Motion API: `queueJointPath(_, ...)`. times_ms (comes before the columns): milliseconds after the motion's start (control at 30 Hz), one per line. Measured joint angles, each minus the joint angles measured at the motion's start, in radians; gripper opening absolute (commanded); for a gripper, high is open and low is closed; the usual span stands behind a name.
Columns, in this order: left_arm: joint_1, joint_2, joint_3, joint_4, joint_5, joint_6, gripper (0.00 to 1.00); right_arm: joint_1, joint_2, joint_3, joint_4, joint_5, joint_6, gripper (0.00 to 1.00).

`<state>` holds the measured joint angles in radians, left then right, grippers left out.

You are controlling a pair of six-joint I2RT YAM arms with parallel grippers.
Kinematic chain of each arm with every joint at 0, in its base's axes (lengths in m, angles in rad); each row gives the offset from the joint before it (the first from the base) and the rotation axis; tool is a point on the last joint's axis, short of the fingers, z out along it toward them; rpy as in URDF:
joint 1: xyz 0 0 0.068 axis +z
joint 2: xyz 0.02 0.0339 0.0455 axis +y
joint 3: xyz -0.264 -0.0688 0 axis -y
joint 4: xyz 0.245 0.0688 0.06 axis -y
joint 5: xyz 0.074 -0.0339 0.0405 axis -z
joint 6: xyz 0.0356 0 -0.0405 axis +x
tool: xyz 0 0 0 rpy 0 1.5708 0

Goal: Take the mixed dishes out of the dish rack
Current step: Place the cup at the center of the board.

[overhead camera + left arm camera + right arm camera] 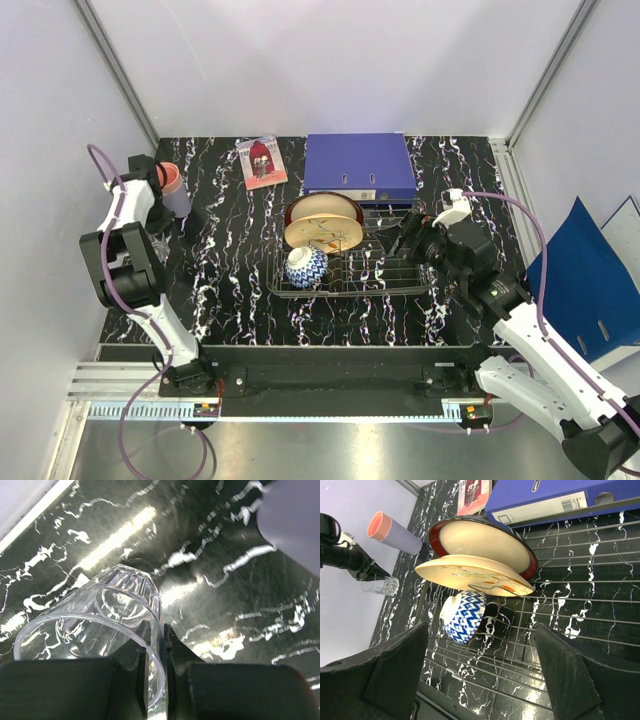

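The dish rack (pixel 385 281) sits mid-table and holds a blue-white bowl (pixel 305 267), a cream painted plate (pixel 322 236) on edge and a red-rimmed cream bowl (pixel 322 209) behind it. All three show in the right wrist view: the bowl (pixel 462 617), the plate (pixel 475 574), the red-rimmed bowl (pixel 485 540). My right gripper (pixel 408 240) is open and empty over the rack's right part (pixel 580 610). My left gripper (pixel 157 630) at the far left is shut on the rim wall of the clear glass (pixel 100 615), low by the table. A lilac cup (pixel 176 196) with a pink one nested in it stands beside it.
A blue binder (pixel 358 165) lies just behind the rack. A small picture card (pixel 261 161) lies to its left. Another blue folder (pixel 580 280) leans outside the table on the right. White walls close in the left, back and right sides.
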<state>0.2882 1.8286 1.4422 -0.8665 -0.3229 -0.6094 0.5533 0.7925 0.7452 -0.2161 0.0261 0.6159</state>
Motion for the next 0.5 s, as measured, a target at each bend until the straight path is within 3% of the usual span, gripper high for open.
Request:
queueJointPath(100, 0.023, 0.01, 0.0, 0.011, 0.006, 0.0, 0.0, 0.0, 0.013, 0.0, 0.0, 0.0, -0.003, 0.95)
queueJointPath(200, 0.037, 0.029, 0.0, 0.024, 0.013, 0.0, 0.11, 0.0, 0.023, 0.0, -0.002, 0.0, -0.006, 0.95)
queueJointPath(500, 0.055, 0.063, 0.0, 0.032, 0.039, 0.006, 0.29, 0.0, 0.036, 0.0, -0.013, 0.0, -0.01, 0.95)
